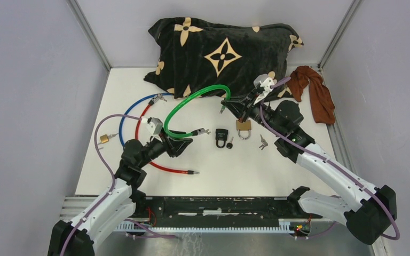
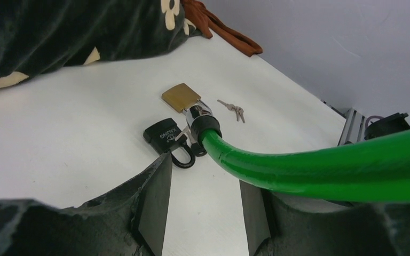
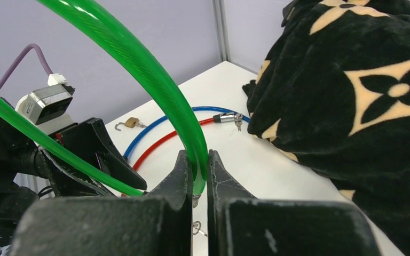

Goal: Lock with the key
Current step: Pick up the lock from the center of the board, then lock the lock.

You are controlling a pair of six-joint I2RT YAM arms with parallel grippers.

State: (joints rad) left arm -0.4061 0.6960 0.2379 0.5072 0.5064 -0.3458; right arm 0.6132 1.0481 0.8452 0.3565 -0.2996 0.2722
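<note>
Right gripper (image 3: 195, 160) clenched on green cable (image 2: 325, 165), held above table. Left gripper (image 2: 203, 181) spread; cable seemingly rests across one finger. Risk: springy cable slips, sweeps keys (image 2: 234, 110) lying beside brass padlock (image 2: 181, 97).

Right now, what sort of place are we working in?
Probably a lab robot cell, not a home: a white table boxed in by plain grey panels, with staged props: a green cable lock, a brass padlock and a pillow.

A robotics lab cell: grey panels (image 1: 32, 80) wall the white table (image 1: 213, 170), with aluminium posts (image 1: 91, 34) at its far corners.
</note>
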